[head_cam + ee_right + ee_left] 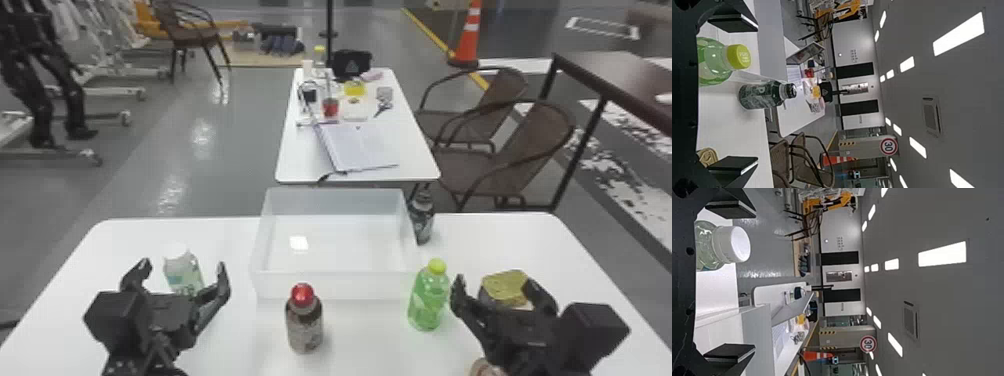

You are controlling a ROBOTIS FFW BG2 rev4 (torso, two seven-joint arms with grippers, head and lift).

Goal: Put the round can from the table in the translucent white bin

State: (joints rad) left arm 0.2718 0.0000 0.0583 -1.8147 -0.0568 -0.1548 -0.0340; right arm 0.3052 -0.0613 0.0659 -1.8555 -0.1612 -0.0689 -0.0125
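Note:
A round can with a gold lid (506, 286) is on the table at the right, partly hidden by my right gripper (495, 287). In the right wrist view the can (708, 156) shows beside one finger of that gripper (757, 94), which is open and holds nothing. The translucent white bin (337, 285) stands at the table's far middle with nothing inside. At the left, my left gripper (183, 270) is open before a white-capped bottle (184, 272); the left wrist view has this bottle (721, 244) near the open gripper (754, 281), not gripped.
A green bottle (428, 300) stands between bin and right gripper; a dark bottle (422, 217) is at the bin's right side. A red-capped bottle (305, 322) stands in front of the bin. Another round object (484, 368) shows partly at the bottom, beside the right arm.

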